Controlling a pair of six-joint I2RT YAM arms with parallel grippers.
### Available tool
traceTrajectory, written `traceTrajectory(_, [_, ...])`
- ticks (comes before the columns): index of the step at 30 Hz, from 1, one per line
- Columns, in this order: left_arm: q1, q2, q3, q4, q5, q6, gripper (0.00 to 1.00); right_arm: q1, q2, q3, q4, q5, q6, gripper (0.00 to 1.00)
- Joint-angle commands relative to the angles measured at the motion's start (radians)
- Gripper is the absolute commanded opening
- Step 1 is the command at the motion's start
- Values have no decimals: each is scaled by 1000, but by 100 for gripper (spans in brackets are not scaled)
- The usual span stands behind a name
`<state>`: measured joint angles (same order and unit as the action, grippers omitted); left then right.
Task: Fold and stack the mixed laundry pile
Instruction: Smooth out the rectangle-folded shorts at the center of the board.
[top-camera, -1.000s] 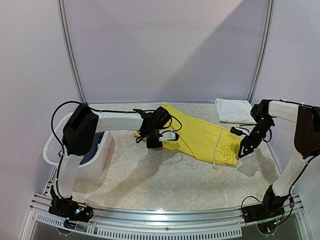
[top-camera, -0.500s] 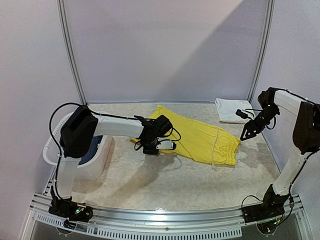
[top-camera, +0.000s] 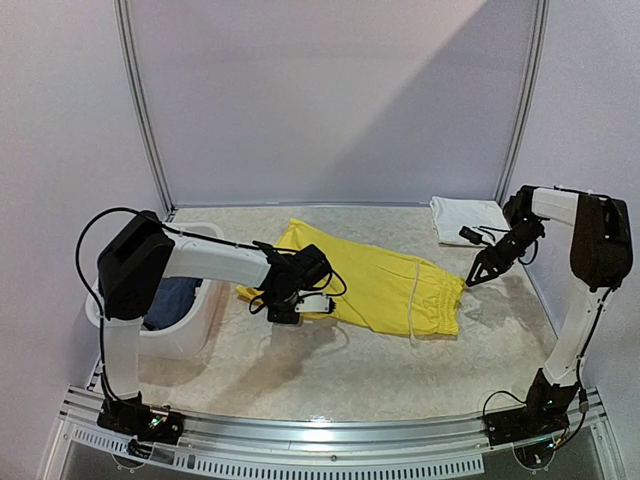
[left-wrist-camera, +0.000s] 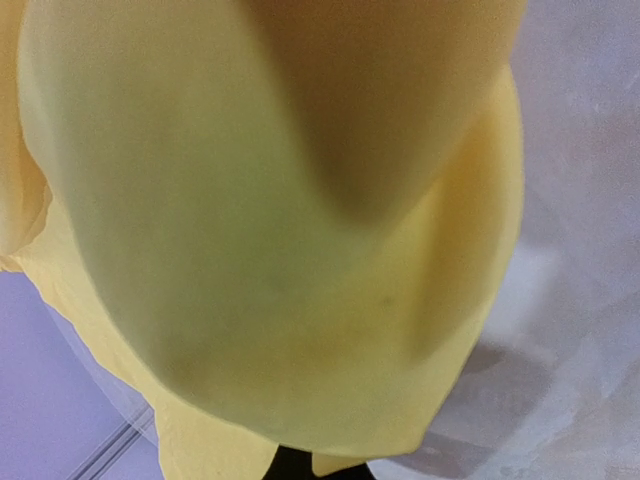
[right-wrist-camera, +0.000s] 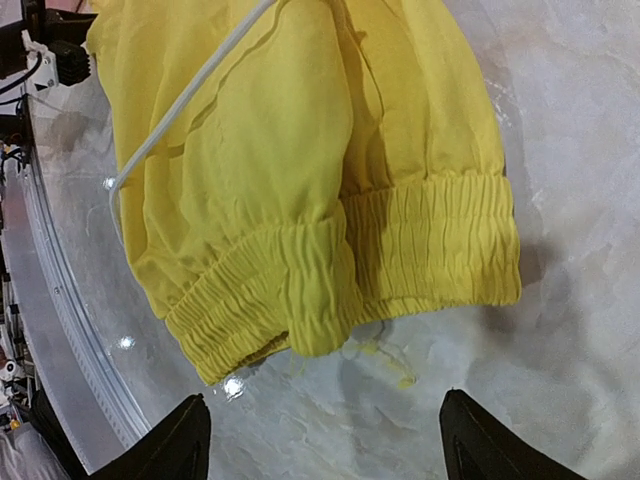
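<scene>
On the counter (top-camera: 330, 375), yellow shorts (top-camera: 385, 285) lie spread across the middle, with a folded white T-shirt (top-camera: 470, 220) at 1 o'clock. The left fingers (top-camera: 285, 305) pinch the shorts' 9 o'clock edge. The right fingers (top-camera: 474, 274) stand spread by the 3 o'clock waistband.

Top view: soft, even light; a diagonal light-and-shade edge crosses the back wall (top-camera: 330, 100) toward 1 o'clock, with faint shadows on the table (top-camera: 350, 380) toward 6 o'clock. Left wrist: yellow shorts (left-wrist-camera: 300, 250) fill most of the frame, wholly out of focus, shaded at 12 o'clock. Right wrist: sharp, small glare spots at 8 o'clock.
</scene>
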<state>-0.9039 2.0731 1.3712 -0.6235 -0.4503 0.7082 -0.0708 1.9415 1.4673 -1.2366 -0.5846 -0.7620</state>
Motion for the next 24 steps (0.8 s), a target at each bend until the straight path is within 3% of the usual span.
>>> traceTrajectory(1, [-8,17,-4,-24,0,-18,0,51,53,46,52,-53,5,78])
traceTrajectory(13, [-4,3,-28,-11,-11,-15,0,101,165,90,31,-67,20,56])
traceTrajectory(16, [-4,7,-29,-9,-14,-15,0,101,187,108,-4,-79,3,41])
traceTrajectory(19, [-3,5,-37,-8,-17,-12,0,96,216,146,-64,-71,-21,12])
traceTrajectory(21, [-3,-3,-53,6,-26,0,0,80,229,182,-104,-83,-34,6])
traceTrajectory(24, [-3,-1,-76,33,-63,29,0,8,258,256,-189,-109,-54,5])
